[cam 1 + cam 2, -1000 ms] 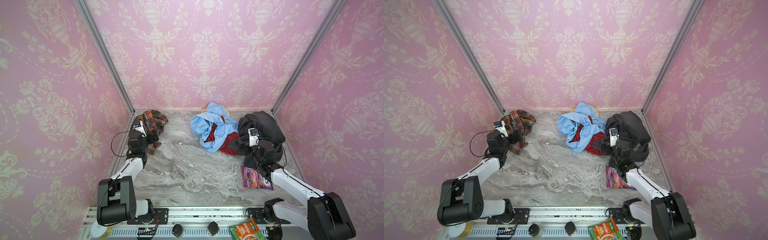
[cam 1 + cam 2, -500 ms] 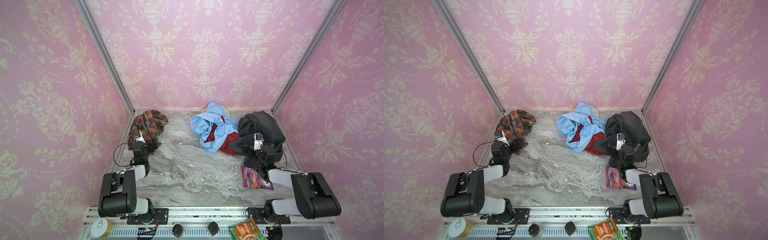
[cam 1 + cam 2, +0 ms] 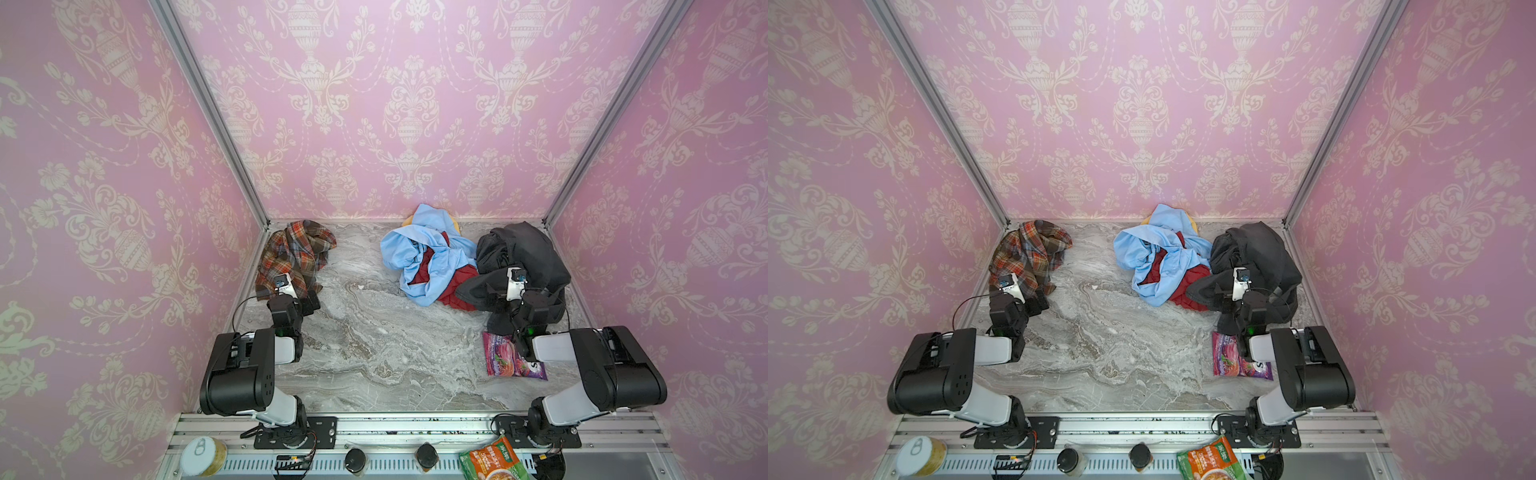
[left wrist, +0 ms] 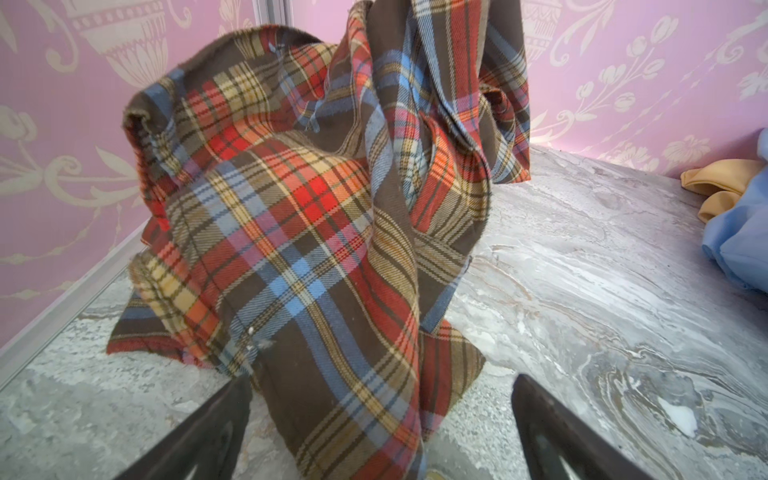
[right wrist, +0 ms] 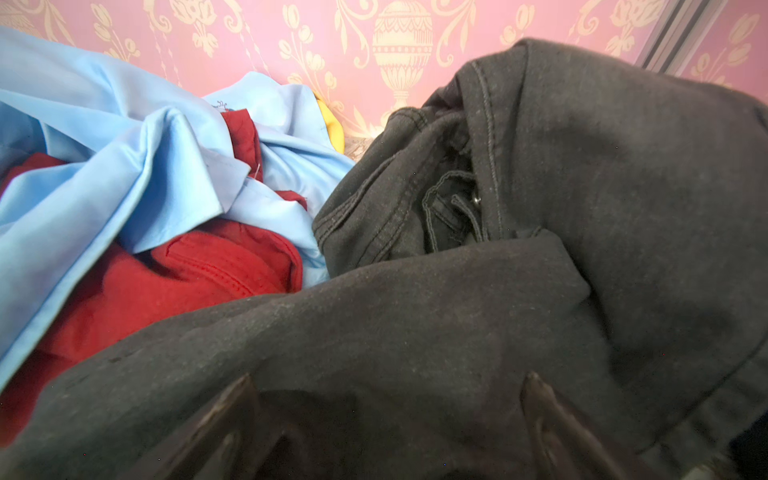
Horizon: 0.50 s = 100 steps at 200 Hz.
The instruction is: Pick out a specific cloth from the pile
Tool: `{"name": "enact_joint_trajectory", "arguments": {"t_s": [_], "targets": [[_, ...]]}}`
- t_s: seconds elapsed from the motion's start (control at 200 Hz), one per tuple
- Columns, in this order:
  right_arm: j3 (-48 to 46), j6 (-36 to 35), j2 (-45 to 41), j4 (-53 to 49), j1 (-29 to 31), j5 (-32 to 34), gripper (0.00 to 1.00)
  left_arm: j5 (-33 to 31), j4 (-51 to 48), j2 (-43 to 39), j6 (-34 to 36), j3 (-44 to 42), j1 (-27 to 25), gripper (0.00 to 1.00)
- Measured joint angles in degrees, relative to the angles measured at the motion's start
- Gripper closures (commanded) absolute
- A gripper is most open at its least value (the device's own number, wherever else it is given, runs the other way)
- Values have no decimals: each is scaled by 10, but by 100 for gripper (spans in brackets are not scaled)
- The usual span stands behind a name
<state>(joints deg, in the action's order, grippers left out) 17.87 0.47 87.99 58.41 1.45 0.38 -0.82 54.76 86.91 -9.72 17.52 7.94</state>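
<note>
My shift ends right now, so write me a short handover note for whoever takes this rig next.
The left pincer is open and empty, at the near edge of the plaid cloth.
The right pincer is open and empty, at the dark grey garment on the pile's right side.
The plaid cloth lies alone in the far left corner, apart from the pile.
Done: the cloth is out of the pile.
To do: probably only parking the arms.
</note>
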Motion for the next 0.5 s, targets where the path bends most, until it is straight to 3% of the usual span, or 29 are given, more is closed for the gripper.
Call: {"name": "enact_joint_trajectory", "arguments": {"t_s": [0.175, 0.5], "targets": [[1, 5, 3, 3, 0, 0, 0, 0, 93, 60, 19, -11, -20, 1], [27, 11, 3, -39, -3, 1, 0, -21, 42, 69, 50, 22, -51, 1]]}}
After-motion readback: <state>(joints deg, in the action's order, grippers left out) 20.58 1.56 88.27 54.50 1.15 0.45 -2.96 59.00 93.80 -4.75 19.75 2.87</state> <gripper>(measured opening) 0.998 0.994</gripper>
